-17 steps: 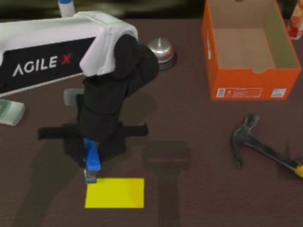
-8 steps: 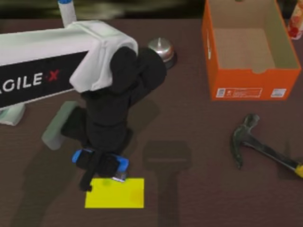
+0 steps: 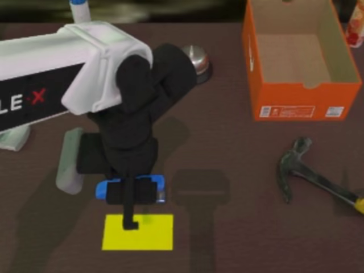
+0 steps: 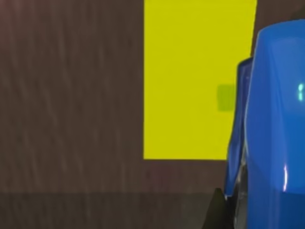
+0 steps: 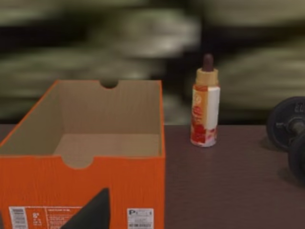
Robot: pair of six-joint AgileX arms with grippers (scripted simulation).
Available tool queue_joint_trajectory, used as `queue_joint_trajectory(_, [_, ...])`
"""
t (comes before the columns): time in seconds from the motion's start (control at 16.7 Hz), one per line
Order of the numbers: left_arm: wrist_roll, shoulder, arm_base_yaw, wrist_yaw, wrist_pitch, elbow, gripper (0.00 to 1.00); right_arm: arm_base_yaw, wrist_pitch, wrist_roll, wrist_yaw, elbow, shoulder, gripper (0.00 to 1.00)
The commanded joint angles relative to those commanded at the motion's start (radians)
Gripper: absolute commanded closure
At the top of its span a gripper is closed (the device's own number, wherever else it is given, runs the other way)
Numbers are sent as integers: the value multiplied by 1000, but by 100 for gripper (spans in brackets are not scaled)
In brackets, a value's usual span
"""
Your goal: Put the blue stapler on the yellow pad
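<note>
Light was even and fairly bright — soft arm shadows fell on the dark worktop (image 3: pixel 239 170); backgrounds were blurred, perhaps out of focus — no glare.

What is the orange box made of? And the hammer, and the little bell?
The orange box looks like cardboard: matte brown inside, thin walls, printed labels. The hammer has a dark, dull head, likely metal, and a dark handle with a yellow tip, maybe rubber. The bell looks like polished metal, since its silver dome shines.
</note>
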Motion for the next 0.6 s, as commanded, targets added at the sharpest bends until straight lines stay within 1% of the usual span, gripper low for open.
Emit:
queue_joint_trajectory(0.36, [3,9,6,-2,14,-9,100,0,0,0,0,0,0,0])
queue_joint_trajectory(0.48, [6,26,9,-2,71,-49,100,0,0,0,0,0,0,0])
queue_joint_trajectory(0.6, [10,56,12,-1,169,-110,100,0,0,0,0,0,0,0])
